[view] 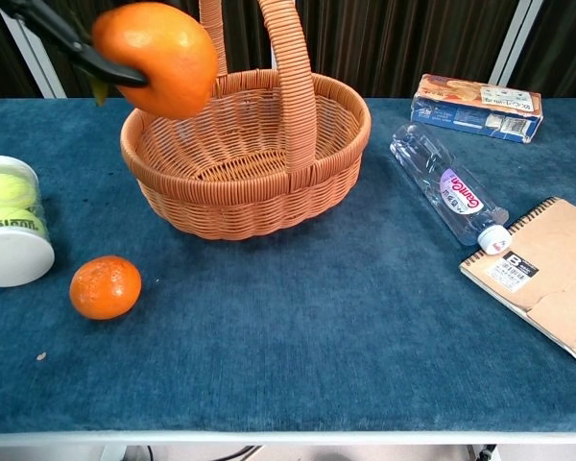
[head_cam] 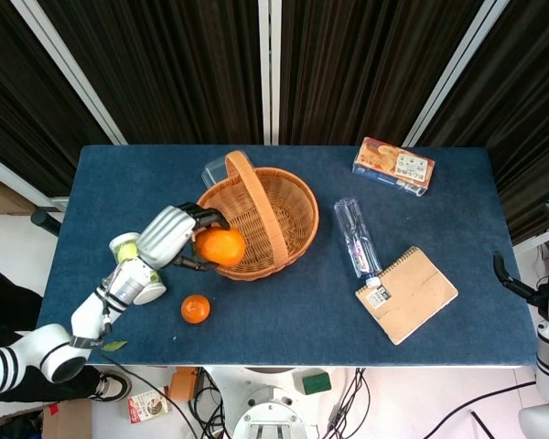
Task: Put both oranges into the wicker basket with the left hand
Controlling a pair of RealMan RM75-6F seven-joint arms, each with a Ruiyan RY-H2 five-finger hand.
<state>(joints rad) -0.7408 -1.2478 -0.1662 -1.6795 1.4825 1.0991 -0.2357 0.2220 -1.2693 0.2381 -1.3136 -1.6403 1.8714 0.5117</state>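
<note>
1. The left robot hand (head_cam: 169,238) holds the larger orange (head_cam: 220,247) in the air above the left rim of the wicker basket (head_cam: 297,206), its dark fingers (head_cam: 201,216) curled around the fruit (in the chest view only the fingertips show at the top left corner, gripping the orange from behind).
2. The wicker basket sits near the middle of the table (head_cam: 284,320), a little toward the far edge, with its tall handle (head_cam: 256,197) arching across it from far to near.
3. The smaller orange (head_cam: 195,309) lies on the table near the front edge, left of the basket and apart from it.
4. A clear tube of tennis balls (head_cam: 133,265) lies near the left edge of the table, partly covered by the left arm in the head view.
5. A clear container (head_cam: 215,170) shows just behind the basket on its far left side.
6. A plastic water bottle (head_cam: 357,236) lies on its side right of the basket, its cap touching or just beside a spiral notebook (head_cam: 407,294) near the front right corner.
7. A snack box (head_cam: 393,165) lies near the far right corner.
8. The right robot hand (head_cam: 544,283) hangs off the right edge of the table, holding nothing, with fingers apart.
</note>
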